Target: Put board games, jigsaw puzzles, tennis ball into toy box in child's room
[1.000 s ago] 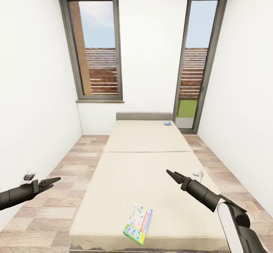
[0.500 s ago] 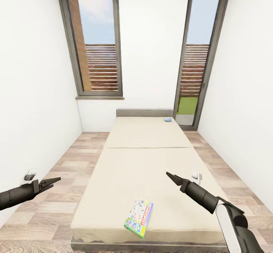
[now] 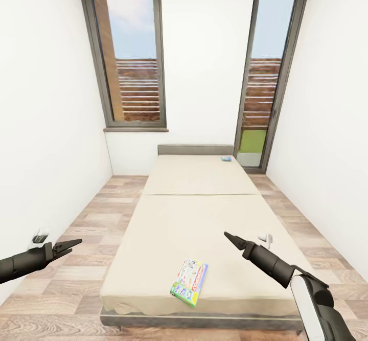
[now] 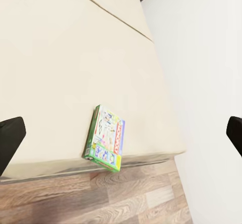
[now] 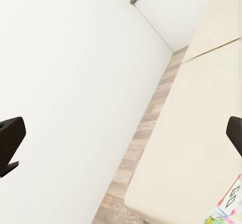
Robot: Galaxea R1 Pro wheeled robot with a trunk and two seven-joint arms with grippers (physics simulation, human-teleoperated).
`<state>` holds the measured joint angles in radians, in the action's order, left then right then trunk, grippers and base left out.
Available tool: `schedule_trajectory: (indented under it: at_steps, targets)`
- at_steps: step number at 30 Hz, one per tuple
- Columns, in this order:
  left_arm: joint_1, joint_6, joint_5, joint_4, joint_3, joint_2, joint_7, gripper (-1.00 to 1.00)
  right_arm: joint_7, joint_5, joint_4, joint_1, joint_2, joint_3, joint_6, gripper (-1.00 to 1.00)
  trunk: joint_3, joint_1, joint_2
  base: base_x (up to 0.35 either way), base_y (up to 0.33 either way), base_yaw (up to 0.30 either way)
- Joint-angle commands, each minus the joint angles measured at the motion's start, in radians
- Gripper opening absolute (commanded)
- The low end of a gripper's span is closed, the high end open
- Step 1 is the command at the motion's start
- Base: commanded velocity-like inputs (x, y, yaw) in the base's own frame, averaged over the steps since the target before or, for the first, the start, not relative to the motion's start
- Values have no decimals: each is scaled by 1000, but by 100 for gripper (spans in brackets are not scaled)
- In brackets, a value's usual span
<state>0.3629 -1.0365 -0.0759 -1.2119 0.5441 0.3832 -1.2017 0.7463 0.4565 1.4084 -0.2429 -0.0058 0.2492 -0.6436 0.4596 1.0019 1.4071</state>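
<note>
Facing bed point(image 3: 199, 218) lengthwise; cream mattress on dark grey frame, wood floor point(image 3: 97, 228) either side. Yellow-green-red board game point(image 3: 189, 281) seen flat near foot edge, tilted; also seen in left wrist view point(image 4: 105, 138). Small blue board game point(image 3: 226, 159) lies far right by headboard. Two tall windows point(image 3: 132, 54) in far wall. Left gripper point(image 3: 71, 244) held over floor left of bed, right gripper point(image 3: 229, 237) over mattress; both empty, well apart from games. Jaws spread wide in wrist views. Nothing obstructs near game.
</note>
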Motion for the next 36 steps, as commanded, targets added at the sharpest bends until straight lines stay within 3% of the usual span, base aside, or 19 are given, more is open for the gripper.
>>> schedule_trajectory:
  at_steps: [1, 7, 15, 24, 28, 31, 36]
  targets:
    - [1, -8, -3, 0, 0, 0, -1, 100, -1, 6, -1, -1, 0, 1, -7, 100, 4, 4, 8, -6, 1, 0]
    - [1, -8, -2, 0, 0, 0, -1, 100, -3, 10, -41, -2, 7, 2, -1, 100, 23, 27, 50, -3, 1, 0]
    - [1, -8, -2, 0, 0, -1, -1, 100, -15, 10, -114, -21, 58, 9, 4, 100, 48, 58, 106, 0, 0, 0]
    - [1, -8, -2, 0, 0, -1, -1, 100, -137, 18, -161, -43, 81, 18, 3, 100, 76, 92, 169, 0, 0, 0]
    - [1, -8, -2, 0, 0, -1, -1, 100, -199, 67, -212, -58, 87, 17, 3, 100, 89, 107, 197, 0, 0, 0]
    - [1, -7, -2, 0, 0, -1, -1, 100, -216, 118, -260, -66, 89, 15, 3, 100, 98, 119, 218, 0, 0, 0]
    - [1, -7, -2, 0, 0, -1, -2, 100, -225, 164, -332, -91, 91, 14, 2, 100, 114, 138, 253, 0, 0, 0]
